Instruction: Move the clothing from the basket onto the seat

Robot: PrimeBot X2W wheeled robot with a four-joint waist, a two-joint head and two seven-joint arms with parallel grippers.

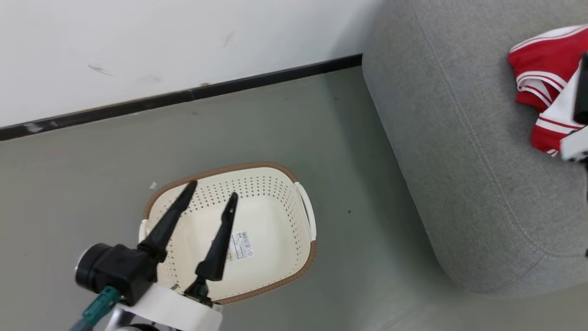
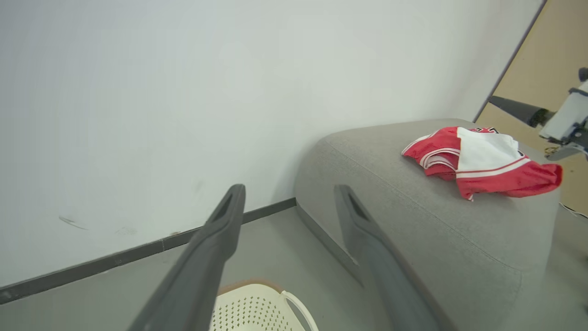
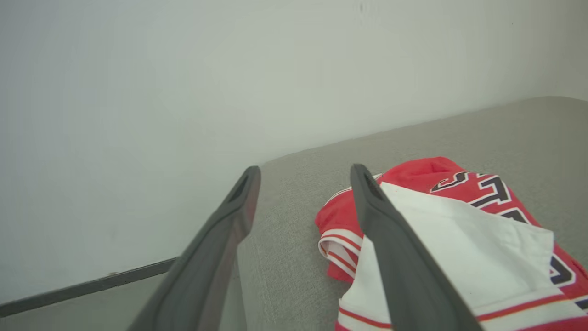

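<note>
The clothing, red with white panels and striped trim, lies crumpled on the grey seat at the right. The cream basket stands on the floor left of the seat, with just a label on its bottom. My left gripper hovers open above the basket, holding nothing. In the left wrist view the left gripper points past the basket toward the white wall, with the seat and the clothing off to the right. My right gripper is open just over the clothing on the seat, with no cloth between its fingers.
A white wall with a black baseboard runs behind the basket and the seat. Grey floor separates the basket from the seat's rounded side. A tan surface shows beyond the seat's far end.
</note>
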